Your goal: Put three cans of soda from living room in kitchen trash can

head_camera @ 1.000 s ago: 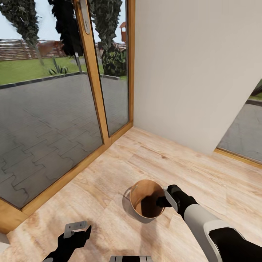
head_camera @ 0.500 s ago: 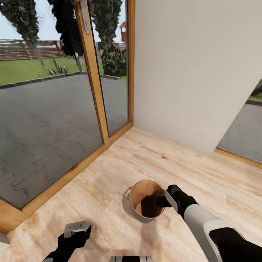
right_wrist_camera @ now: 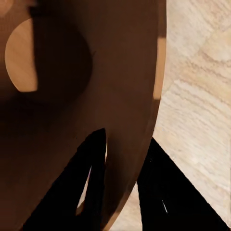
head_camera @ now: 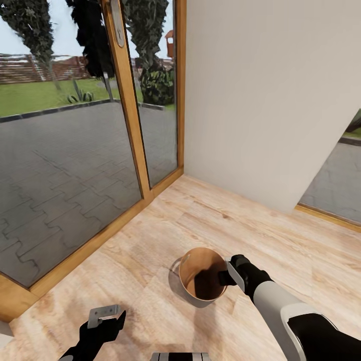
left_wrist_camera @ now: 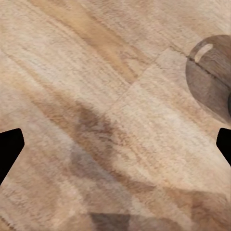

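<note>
The trash can (head_camera: 189,263), pale grey outside and orange-brown inside, stands on the plank floor just in front of me. My right gripper (head_camera: 225,277) is shut on its right rim. In the right wrist view the bin's wall (right_wrist_camera: 120,72) runs between the two black fingers (right_wrist_camera: 163,187), one inside and one outside. My left gripper (head_camera: 108,318) hangs open over bare floor to the bin's lower left. The left wrist view shows its gripper (left_wrist_camera: 115,144) with tips spread wide, and the trash can (left_wrist_camera: 211,82) at the edge. The soda cans are out of view.
A wood-framed glass door (head_camera: 128,115) runs along the left, with a paved yard behind it. A white wall (head_camera: 271,100) stands ahead, meeting the door in a corner. A second glass opening (head_camera: 336,185) lies at the right. Plank floor (head_camera: 150,250) surrounds the bin.
</note>
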`<state>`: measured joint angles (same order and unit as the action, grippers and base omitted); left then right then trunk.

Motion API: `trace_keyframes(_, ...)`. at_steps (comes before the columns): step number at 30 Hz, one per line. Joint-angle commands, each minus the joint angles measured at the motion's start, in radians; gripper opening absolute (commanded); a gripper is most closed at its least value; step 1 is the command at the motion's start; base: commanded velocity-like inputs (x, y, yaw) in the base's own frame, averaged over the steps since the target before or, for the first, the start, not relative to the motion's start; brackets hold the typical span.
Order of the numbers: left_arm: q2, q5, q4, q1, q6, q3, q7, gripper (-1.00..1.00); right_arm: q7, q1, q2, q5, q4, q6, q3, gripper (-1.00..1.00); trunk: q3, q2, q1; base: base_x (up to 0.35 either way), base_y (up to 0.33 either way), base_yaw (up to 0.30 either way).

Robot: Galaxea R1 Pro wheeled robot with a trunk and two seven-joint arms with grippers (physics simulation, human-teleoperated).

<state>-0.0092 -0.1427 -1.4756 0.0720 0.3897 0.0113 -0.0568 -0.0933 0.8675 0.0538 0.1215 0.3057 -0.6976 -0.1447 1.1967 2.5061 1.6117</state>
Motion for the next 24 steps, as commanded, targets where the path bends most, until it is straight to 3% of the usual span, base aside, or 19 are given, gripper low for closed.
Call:
trace_keyframes(1, 0.000, 0.000, 0.000, 0.000, 0.000, 0.000, 0.000, 1.00, -0.002, 0.000, 0.000, -0.008, 0.000, -0.001, -0.002, -1.00, 0.000, 0.000, 0.000, 0.000, 0.000, 0.000)
trace_keyframes(23, 0.000, 0.000, 0.000, 0.000, -0.001, 0.001, -0.001, 1.00, -0.002, 0.000, 0.000, -0.008, 0.001, 0.000, -0.001, -1.00, 0.000, 0.000, 0.000, 0.000, 0.000, 0.000)
trace_keyframes(24, 0.000, 0.000, 0.001, 0.000, -0.006, 0.001, -0.002, 1.00, -0.002, -0.001, 0.000, -0.008, 0.036, -0.002, -0.001, -1.00, 0.000, 0.000, 0.000, 0.000, 0.000, 0.000)
